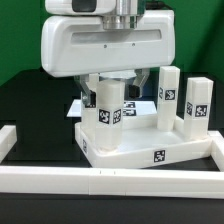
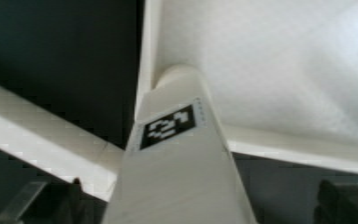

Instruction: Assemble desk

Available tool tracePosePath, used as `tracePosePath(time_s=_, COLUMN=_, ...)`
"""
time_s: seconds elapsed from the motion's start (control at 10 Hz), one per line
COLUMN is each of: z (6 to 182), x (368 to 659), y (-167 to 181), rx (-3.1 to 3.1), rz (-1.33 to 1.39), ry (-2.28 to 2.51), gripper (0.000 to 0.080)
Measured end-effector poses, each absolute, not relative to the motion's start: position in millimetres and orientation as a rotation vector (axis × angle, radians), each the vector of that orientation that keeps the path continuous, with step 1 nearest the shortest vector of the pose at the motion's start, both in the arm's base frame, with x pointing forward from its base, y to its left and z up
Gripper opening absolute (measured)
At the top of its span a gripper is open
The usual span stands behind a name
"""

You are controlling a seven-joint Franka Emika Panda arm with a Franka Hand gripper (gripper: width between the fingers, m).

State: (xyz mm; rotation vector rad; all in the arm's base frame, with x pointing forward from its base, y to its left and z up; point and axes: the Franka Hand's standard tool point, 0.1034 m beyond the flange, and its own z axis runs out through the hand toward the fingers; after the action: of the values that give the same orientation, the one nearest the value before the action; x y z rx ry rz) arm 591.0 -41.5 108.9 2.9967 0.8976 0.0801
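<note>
White border rail (image 1: 100, 184) lies nearest; behind it, the open gripper (image 1: 117, 92) straddles an upright leg (image 1: 109, 122) on the tabletop (image 1: 140, 152), seemingly without touching it.

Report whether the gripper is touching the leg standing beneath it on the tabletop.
Cannot tell. In the wrist view the leg rises between the open gripper's fingertips, but their edges are dark and blurred; the exterior view shows the open fingers on either side of the leg.

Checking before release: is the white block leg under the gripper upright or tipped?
Upright: the white rectangular block leg stands vertically on the white tray-like tabletop.
</note>
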Motion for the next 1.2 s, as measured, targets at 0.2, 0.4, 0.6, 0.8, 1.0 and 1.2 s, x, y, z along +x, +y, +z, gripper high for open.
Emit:
tracePosePath(time_s=0.2, z=108.5, x=590.3, y=-43.6, rx=2.934, rz=0.077, ry=1.075, gripper=0.0649)
tracePosePath(time_s=0.4, z=108.4, x=590.1, y=-44.5, rx=2.900, rz=0.075, ry=1.160, gripper=0.0340)
tracePosePath(time_s=0.6, z=108.4, x=590.1, y=-44.5, rx=2.905, rz=0.076, ry=1.149, gripper=0.0288)
tracePosePath(time_s=0.8, z=108.4, x=590.1, y=-44.5, rx=2.917, rz=0.076, ry=1.121, gripper=0.0288)
tracePosePath(time_s=1.0, z=108.2, x=589.0, y=-46.3, rx=2.951, rz=0.078, ry=1.038, gripper=0.0288)
tracePosePath(time_s=1.2, z=107.9, x=588.4, y=-48.5, rx=3.054, rz=0.077, ry=0.714, gripper=0.0288)
